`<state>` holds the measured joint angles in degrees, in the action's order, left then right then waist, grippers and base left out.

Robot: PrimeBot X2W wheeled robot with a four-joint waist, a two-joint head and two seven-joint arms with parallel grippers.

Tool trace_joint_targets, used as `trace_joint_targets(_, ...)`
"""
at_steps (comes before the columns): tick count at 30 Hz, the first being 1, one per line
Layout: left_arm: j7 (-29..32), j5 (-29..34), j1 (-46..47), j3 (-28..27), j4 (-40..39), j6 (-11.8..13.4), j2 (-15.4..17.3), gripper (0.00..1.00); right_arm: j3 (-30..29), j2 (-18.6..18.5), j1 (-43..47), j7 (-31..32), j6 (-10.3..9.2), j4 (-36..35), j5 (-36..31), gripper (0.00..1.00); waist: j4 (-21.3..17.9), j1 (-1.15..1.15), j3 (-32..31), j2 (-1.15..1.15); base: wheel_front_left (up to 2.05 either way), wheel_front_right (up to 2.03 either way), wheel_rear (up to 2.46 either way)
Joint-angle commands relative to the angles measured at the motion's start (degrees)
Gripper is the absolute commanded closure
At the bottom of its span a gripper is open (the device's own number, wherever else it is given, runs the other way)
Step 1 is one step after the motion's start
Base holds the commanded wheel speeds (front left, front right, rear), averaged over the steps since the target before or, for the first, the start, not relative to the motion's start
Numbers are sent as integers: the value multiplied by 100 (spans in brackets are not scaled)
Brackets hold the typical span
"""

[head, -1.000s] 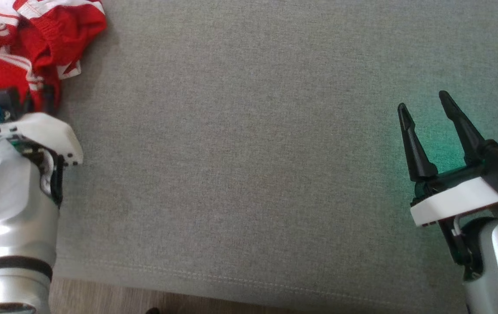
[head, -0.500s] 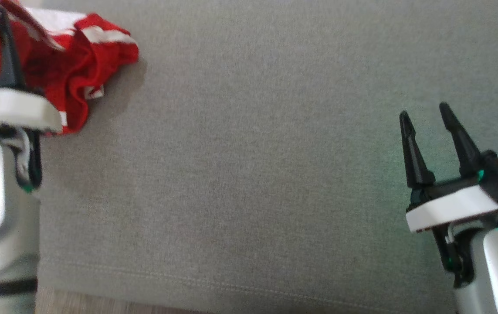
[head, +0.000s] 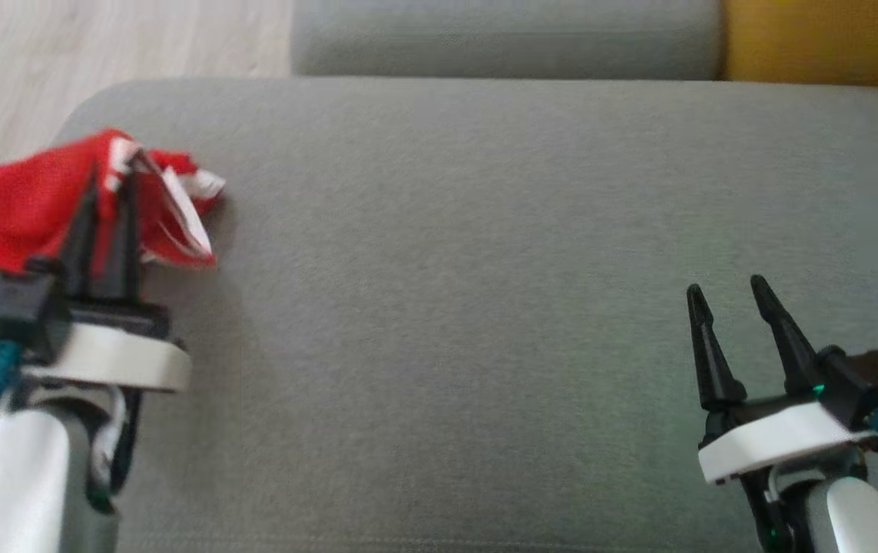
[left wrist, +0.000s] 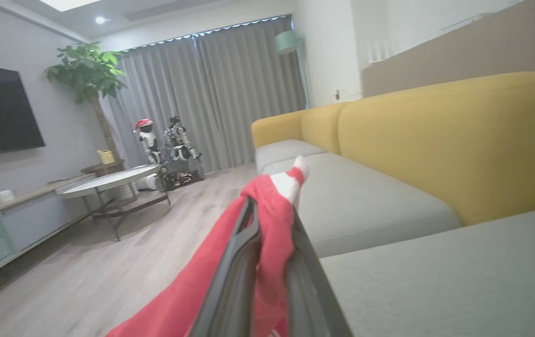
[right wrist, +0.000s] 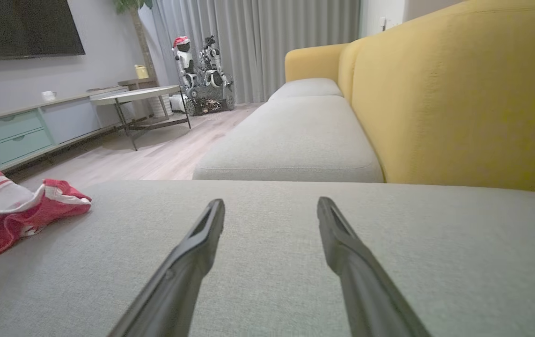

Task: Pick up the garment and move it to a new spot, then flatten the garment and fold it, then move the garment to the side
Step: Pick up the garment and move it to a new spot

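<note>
Garment (head: 31, 203): red with white trim, bunched in a heap at the left end of the grey seat (head: 446, 307), close to the edge where the floor (head: 101, 38) begins. In my right wrist view, part of it (right wrist: 10, 210) lies on the seat while another part rises out of frame toward my left arm. It is neither spread nor folded.

My left gripper (head: 110, 184) is clamped on the garment. The left wrist view shows red cloth (left wrist: 267, 224) pinched between the two fingers and draping down from them. I judge the grasp to be made and the lift well under way, though some cloth is resting on the seat.

My right gripper (head: 725, 288) sits well apart from the garment, over the right side of the seat, with its fingers spread and nothing between them (right wrist: 271, 202). Its tips are clear of the fabric.

Status, as I judge it:
- Pick-up: in hand.
- Carry to a new spot: not done. The broad bare middle of the seat is the likely place.
- Flattening, folding and setting aside: all outstanding.

Risk: the grip holds a bunched fold, so the cloth may hang tangled.
</note>
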<state>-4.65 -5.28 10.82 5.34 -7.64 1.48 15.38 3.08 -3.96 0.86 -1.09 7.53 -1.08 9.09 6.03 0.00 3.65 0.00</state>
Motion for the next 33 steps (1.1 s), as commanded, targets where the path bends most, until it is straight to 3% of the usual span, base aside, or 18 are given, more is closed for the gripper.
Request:
trace_joint_targets(1, 160, -41, 179, -68, -521, -29, 122, 100, 120, 27, -65, -31, -4, -256, 34, 0, -427, 0, -262, 0, 0, 0, 0)
trace_joint_targets(8, 454, -121, 181, 501, -791, -195, -160, 100, 130, 75, -36, 10, -4, -398, 64, 0, -1069, 0, -200, 0, 0, 0, 0)
trace_joint_targets(17, 514, -70, 1115, 1326, -297, -490, -649, 100, 294, 104, -177, -73, -4, -411, 208, 0, -2301, 0, 224, 0, 0, 0, 0)
trace_joint_targets(25, 441, 0, 2289, 1903, 498, -681, -986, 100, 443, 107, -351, -334, -4, -214, 510, 0, -3214, 0, 733, 0, 0, 0, 0)
trace_joint_targets(33, 640, -175, 3048, 2333, 2067, -750, -1172, 100, 660, 108, -529, -616, -4, 5, 792, 0, -3580, 0, 1294, 0, 0, 0, 0)
